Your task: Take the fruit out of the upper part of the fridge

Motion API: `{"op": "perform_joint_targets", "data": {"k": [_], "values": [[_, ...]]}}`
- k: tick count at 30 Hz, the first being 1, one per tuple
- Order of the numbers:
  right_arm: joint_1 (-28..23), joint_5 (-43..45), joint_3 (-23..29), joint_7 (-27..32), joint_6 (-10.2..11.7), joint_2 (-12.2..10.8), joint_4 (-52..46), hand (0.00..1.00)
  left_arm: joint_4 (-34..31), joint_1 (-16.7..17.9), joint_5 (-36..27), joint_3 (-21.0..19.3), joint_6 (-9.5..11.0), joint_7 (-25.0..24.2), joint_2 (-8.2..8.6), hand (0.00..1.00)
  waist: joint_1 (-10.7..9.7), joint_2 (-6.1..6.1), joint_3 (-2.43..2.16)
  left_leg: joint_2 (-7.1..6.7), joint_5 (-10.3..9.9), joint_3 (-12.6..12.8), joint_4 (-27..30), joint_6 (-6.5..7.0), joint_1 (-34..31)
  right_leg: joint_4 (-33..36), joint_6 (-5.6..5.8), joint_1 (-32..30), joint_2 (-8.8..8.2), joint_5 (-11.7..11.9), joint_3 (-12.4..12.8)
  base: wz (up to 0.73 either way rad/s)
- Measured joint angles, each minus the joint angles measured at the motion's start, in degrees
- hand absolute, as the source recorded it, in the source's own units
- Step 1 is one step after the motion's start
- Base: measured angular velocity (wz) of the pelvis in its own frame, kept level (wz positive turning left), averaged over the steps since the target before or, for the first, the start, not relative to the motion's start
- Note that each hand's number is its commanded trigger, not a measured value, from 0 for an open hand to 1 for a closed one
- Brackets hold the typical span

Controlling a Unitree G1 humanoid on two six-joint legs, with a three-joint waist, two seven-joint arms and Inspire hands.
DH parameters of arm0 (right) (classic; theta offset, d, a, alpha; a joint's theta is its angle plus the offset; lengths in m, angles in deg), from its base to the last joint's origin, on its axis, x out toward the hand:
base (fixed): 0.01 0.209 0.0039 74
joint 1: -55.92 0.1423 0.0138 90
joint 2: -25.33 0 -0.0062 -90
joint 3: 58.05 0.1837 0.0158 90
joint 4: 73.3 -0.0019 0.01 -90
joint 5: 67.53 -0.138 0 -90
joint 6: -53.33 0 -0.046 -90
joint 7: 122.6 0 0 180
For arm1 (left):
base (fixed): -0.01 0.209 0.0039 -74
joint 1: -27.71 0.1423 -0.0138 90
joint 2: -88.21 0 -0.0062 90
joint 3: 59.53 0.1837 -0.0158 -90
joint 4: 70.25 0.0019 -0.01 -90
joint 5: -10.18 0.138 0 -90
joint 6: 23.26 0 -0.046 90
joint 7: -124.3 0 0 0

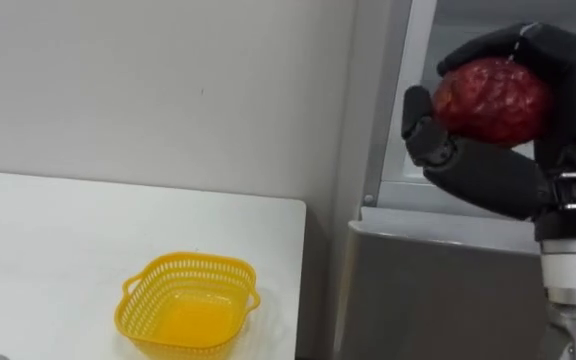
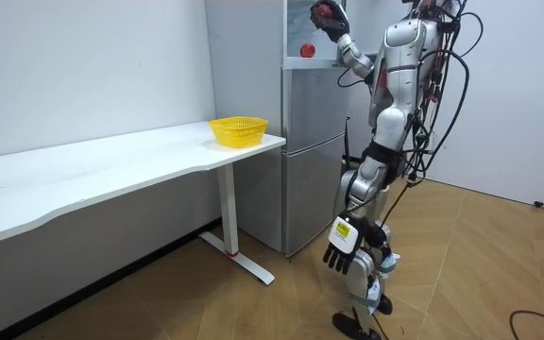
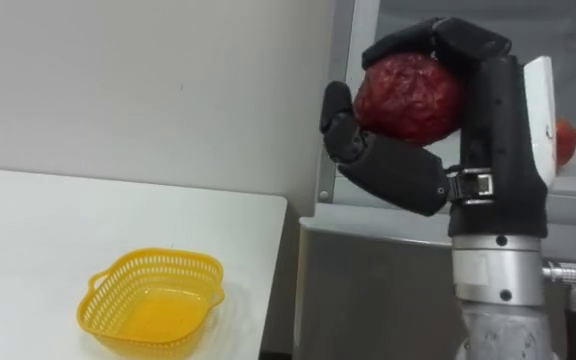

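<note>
A smooth white tabletop [image 1: 68, 230] takes up the lower left of the eye views, and its straight right edge stops just short of the fridge. Most of the surface is bare. Near that right edge, low in the frame, sits a yellow plastic basket [image 1: 190, 262] with rounded corners, lattice walls and a small lip handle on each side; nothing lies in it. A plain pale wall rises behind it.

Right of centre stands the tall grey metal fridge [image 1: 428, 290], its lower door flat and closed. Above that door the upper compartment's pale interior shows.

At the upper right, in front of that compartment, the black right hand [image 1: 498, 175] is raised. Its fingers curl over the top of a dark red, wrinkled, roundish fruit [image 1: 493, 98] while the thumb presses its left side. The fruit is clear of the shelf.

At the right edge, a second red fruit [image 3: 566, 142] lies on the shelf behind the hand.

In the room view the left hand [image 2: 341, 255] hangs by the thigh, fingers loose.
</note>
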Motion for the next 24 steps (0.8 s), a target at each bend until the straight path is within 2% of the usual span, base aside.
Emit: {"op": "perform_joint_targets", "data": {"k": [7, 11, 14, 16, 18, 22, 24], "values": [[0.01, 6.05, -6.47, -2.14, 0.40, -1.51, -1.91, 1.00, 0.74, -1.14, -0.50, 2.66, 0.03, -0.10, 0.35, 0.00, 0.24, 0.13, -0.16, 0.10, 0.00, 0.44, -0.27, 0.00, -0.35, 0.14, -0.01, -0.71, 0.06, 0.00, 0.20, -0.03], [0.08, 9.28, -10.31, -6.33, 0.46, -1.51, -2.19, 1.00, 1.03, -2.24, -0.56, 3.74, 0.47, -0.86, 0.27, 0.00, 1.39, -0.46, -0.38, 0.04, 0.06, 0.36, -0.22, 0.06, -0.36, 0.18, -0.01, -0.64, -0.11, 0.00, -0.06, 0.01], [0.51, 9.66, -11.20, -8.81, 0.42, -1.79, -1.85, 1.00, 0.84, -2.83, -0.48, 3.72, 1.07, -1.52, 0.07, 0.00, 2.30, -1.19, 0.00, 0.07, 0.07, 0.05, -0.22, 0.06, -0.29, 0.04, 0.00, -0.51, -0.15, 0.00, -0.22, 0.01], [0.52, 10.02, -11.36, -10.21, 0.44, -1.94, -1.49, 1.00, 0.86, -3.23, -0.34, 3.64, 1.06, -1.65, -0.26, 0.00, 2.90, -1.91, 0.06, 0.08, 0.07, -0.31, -0.19, 0.06, -0.37, 0.02, 0.00, -0.44, -0.19, 0.00, -0.74, 0.07], [0.55, 10.08, -11.35, -11.57, 0.38, -1.95, 0.35, 1.00, 0.84, -3.25, 0.05, 3.63, 1.05, -1.66, -0.41, 0.00, 3.56, -2.65, 0.49, -0.13, 0.06, -1.21, 0.07, 0.07, -0.51, -0.03, 0.01, -0.05, -0.29, 0.00, -1.70, 0.20], [1.18, 10.37, -11.36, -13.38, -0.12, -1.90, 3.63, 1.00, 0.61, -3.18, -0.38, 3.59, 0.98, -1.90, -0.47, 0.00, 4.15, -3.25, 0.75, -0.37, 0.05, -2.63, 0.63, 0.08, -1.76, -0.06, 0.02, -0.32, -0.46, 0.00, -2.99, 0.22], [4.09, 9.93, -11.33, -13.96, -0.35, -1.83, 8.24, 1.00, -0.12, -2.48, -0.37, 3.56, 0.92, -1.88, -0.29, 0.00, 4.86, -3.28, 0.75, -0.30, 0.04, -3.00, 0.63, 0.06, -2.13, -0.01, 0.01, -0.48, -0.38, 0.00, -2.96, 0.07]]}}
